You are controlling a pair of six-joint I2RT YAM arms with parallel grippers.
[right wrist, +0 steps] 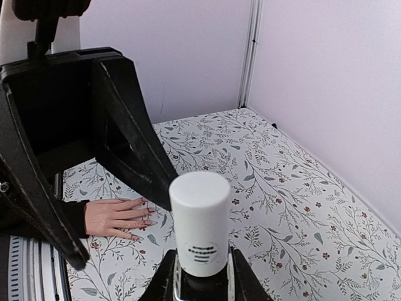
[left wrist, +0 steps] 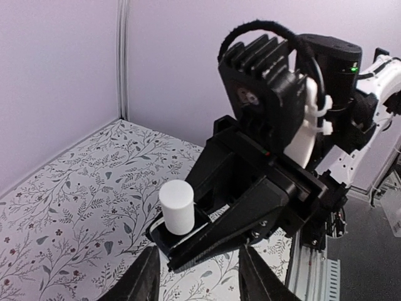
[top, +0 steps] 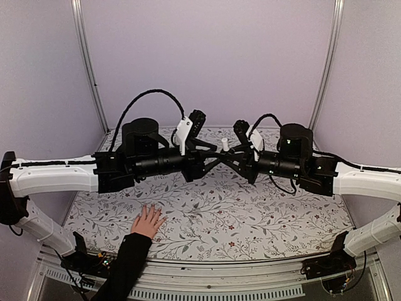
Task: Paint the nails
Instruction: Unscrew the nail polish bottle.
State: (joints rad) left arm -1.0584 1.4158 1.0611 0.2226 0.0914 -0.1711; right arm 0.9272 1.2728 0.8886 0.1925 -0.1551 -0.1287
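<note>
A light-skinned hand (top: 148,221) in a black sleeve lies flat on the floral table, fingers spread. Its nails (right wrist: 149,214) show in the right wrist view as small pale tips with a reddish tinge. My right gripper (right wrist: 202,283) is shut on a small dark bottle (left wrist: 170,237) with a white cap (right wrist: 200,221), held upright in the air above the middle of the table. My left gripper (left wrist: 199,281) stands open just in front of that cap (left wrist: 177,205), a finger on each side and neither touching it. In the top view both grippers meet at the cap (top: 224,143).
The floral cloth (top: 263,219) covers the table. Lilac walls with metal posts (top: 88,69) close off the back and sides. The hand lies near the front left edge, well below and apart from both grippers. A metal rail (top: 250,266) runs along the front edge.
</note>
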